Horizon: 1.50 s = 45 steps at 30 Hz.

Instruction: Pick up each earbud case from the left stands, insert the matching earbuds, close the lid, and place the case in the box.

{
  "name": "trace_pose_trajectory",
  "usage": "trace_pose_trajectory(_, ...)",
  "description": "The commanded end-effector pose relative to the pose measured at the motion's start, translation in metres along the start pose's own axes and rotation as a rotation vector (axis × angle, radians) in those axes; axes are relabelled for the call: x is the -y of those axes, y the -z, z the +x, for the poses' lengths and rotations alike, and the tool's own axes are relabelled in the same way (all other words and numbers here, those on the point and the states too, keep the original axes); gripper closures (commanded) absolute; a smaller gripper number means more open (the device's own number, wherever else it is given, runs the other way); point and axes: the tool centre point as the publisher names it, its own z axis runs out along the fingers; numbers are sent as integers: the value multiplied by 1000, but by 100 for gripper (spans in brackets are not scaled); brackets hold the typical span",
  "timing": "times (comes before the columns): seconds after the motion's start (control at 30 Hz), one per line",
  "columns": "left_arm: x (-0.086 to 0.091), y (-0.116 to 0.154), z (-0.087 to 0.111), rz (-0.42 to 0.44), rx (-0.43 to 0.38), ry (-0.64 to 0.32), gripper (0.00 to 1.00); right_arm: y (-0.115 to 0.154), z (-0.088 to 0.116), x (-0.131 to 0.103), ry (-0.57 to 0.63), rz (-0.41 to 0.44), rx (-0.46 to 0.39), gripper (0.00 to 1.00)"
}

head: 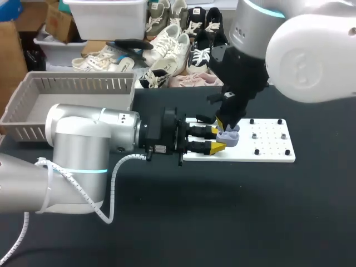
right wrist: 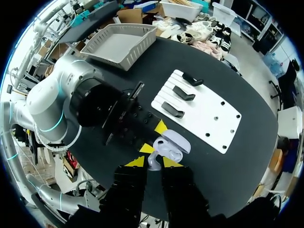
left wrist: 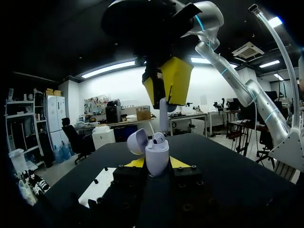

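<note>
Left gripper (left wrist: 157,164): level above the middle of the black worktop (head: 222,222), with both yellow tips clamped on the sides of the case.
Case: a pale lilac, rounded plastic earbud case (left wrist: 156,159), upright with its mouth up. Its lid (left wrist: 137,141) is swung open to one side, and one white earbud (left wrist: 159,138) looks already seated.
Right gripper (right wrist: 152,161): directly over the case, pointing down, with its fingers nearly together and pinching a second white earbud (left wrist: 164,116).
Deciding relation: the held earbud hangs straight above the open mouth, stem downward, along the case's upright axis. The move judged next is a short straight drop by the right arm.
Board: a white pegboard plate (head: 267,151) just beyond, toward the right edge, carrying three black stands (right wrist: 183,92).
Box: a grey slatted plastic basket (head: 33,125) at the far left corner, well apart.
</note>
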Motion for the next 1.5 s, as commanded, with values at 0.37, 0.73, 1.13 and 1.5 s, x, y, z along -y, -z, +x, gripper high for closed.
trace_pose_trajectory(0.37, 0, 0, 1, -2, 3, -1, 100, -5, 3, -1, -9, 37, 50, 100)
trace_pose_trajectory(0.73, 0, 0, 1, -2, 3, -1, 100, -8, 1, 1, -17, 53, 73, 100)
trace_pose_trajectory(1.13, 0, 0, 1, -2, 3, -1, 100, -14, -3, 0, -21, 50, 74, 100)
trace_pose_trajectory(1.5, 0, 0, 1, -2, 3, -1, 100, -16, -5, 2, -29, 52, 77, 100)
